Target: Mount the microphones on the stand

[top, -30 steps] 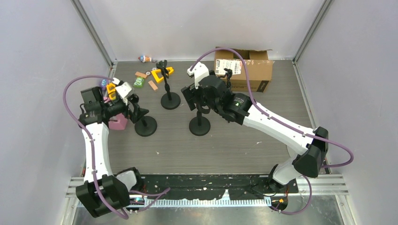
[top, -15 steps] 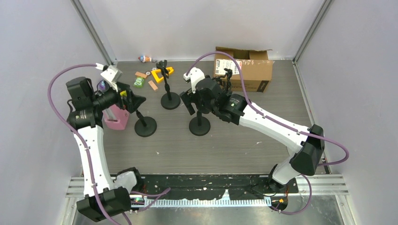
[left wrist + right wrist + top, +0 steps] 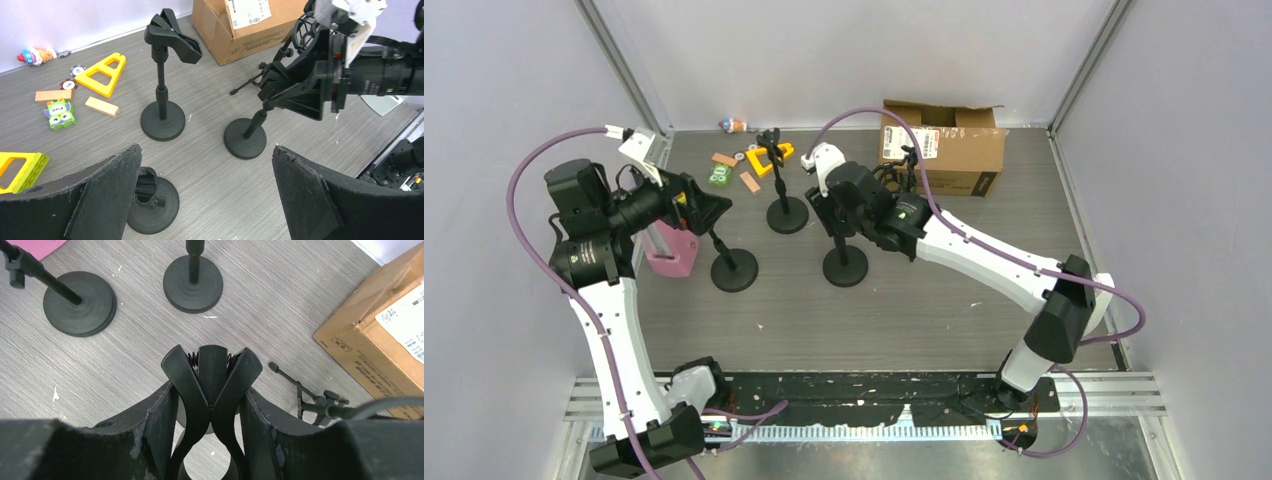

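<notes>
Sitting at the far right of the grey wood-grain tabletop (image 3: 904,320), a brown cardboard box (image 3: 959,150) with open flaps carries a white shipping label (image 3: 247,10) with barcodes and lines of print too small to read. A green toy block (image 3: 61,114) with a cartoon face, lying among the yellow and wooden pieces at the far left, has a short word on it that cannot be made out. The right claw (image 3: 210,405) reaches down over the black spring clip (image 3: 211,375) that tops the right-hand black microphone stand (image 3: 845,265), its two fingers drawn in narrow and pressing the clip's levers from both sides. The left claw (image 3: 206,155) hangs above the tabletop with its fingers spread wide and nothing between them; the round base of the left black stand (image 3: 152,205) lies below its left finger. A third black stand with a clip head (image 3: 162,120) rises farther back, between the other two. One slim silver-grey stick microphone (image 3: 657,240) leans out of a pink tub (image 3: 674,260) just beside the left stand's base; any other microphones are hidden behind the left arm.
</notes>
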`<state>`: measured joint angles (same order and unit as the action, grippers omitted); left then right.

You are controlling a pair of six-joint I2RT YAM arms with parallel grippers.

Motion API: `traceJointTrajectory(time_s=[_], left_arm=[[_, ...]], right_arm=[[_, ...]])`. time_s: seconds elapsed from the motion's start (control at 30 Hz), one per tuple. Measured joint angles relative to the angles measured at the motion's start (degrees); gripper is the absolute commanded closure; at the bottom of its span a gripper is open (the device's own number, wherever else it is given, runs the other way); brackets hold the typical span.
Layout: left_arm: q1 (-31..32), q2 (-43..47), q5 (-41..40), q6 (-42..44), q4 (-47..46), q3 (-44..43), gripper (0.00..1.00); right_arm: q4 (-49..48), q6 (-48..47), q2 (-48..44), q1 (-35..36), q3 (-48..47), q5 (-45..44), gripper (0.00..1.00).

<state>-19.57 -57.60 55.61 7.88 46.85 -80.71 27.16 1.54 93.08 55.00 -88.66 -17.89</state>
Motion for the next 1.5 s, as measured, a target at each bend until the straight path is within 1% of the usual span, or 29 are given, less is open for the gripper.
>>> traceJointTrajectory(time_s=[0.07, 0.3, 0.5, 0.63, 0.7, 0.77, 0.8, 0.83, 0.87, 0.9, 0.93, 1.0, 1.1, 1.17, 1.3, 1.43, 1.5], left_arm=[[0.0, 0.28, -0.44, -1.18, -0.07, -0.33, 0.01], [0.0, 0.55, -3.21, -3.5, -0.15, -0.35, 0.0], [0.0, 1.29, -4.72, -4.48, -0.52, 0.48, 0.0], [0.0, 1.53, -5.29, -4.5, -1.01, 0.94, 0.0], [0.0, 1.62, -5.62, -4.5, -1.4, 1.55, 0.0], [0.0, 1.64, -5.9, -4.48, -1.84, 2.32, 0.0], [0.0, 1.62, -6.1, -4.5, -2.03, 2.73, 0.0], [0.0, 1.62, -6.25, -4.48, -2.16, 3.1, 0.0], [0.0, 1.62, -6.38, -4.48, -2.25, 3.34, 0.0], [0.0, 1.62, -6.56, -4.46, -2.4, 3.61, 0.0], [0.0, 1.62, -6.67, -4.46, -2.47, 3.82, 0.01], [0.0, 1.57, -7.08, -4.42, -2.47, 4.11, 0.01], [0.0, 1.25, -7.76, -4.35, -2.45, 4.13, 0.01], [0.0, 0.92, -8.11, -4.22, -2.4, 4.13, 0.01], [0.0, 0.46, -8.63, -3.78, -2.23, 4.09, 0.0], [0.0, 0.44, -9.11, -2.97, -2.03, 3.61, 0.0], [0.0, 0.44, -9.11, -2.93, -1.97, 3.23, 0.0]], right_arm=[[1.01, 0.02, 2.32, 0.02, -3.1, 0.22, 0.87], [1.73, 0.79, 7.5, 0.87, -10.69, 1.33, 0.89], [-0.37, 2.19, 9.73, 3.02, -13.14, 1.51, 0.88], [-2.32, 3.04, 11.56, 4.04, -13.16, 1.38, 0.85], [-3.39, 3.37, 12.7, 4.46, -13.11, 1.18, 0.82], [-5.01, 3.58, 13.33, 4.74, -12.76, 0.9, 0.71], [-5.42, 3.56, 13.33, 4.87, -12.55, 0.57, 0.54], [-6.16, 3.58, 13.33, 4.98, -12.2, 0.24, 0.45], [-6.84, 3.58, 13.33, 5.01, -11.91, 0.09, 0.33], [-7.1, 3.61, 13.33, 5.01, -11.76, -0.04, 0.28], [-7.61, 3.8, 13.33, 4.98, -11.67, -0.37, 0.19], [-8.55, 3.78, 13.31, 4.98, -11.67, -1.07, 0.09], [-8.63, 3.32, 12.94, 4.81, -11.69, -2.47, 0.02], [-7.08, 3.13, 12.17, 4.46, -12.02, -3.15, 0.01], [-1.97, 2.97, 8.5, 3.19, -13.7, -5.2, 0.0], [2.43, 3.08, 0.81, -0.02, -13.84, -9.03, 0.0], [3.63, 3.08, -3.13, -1.99, -13.75, -10.86, 0.03]])
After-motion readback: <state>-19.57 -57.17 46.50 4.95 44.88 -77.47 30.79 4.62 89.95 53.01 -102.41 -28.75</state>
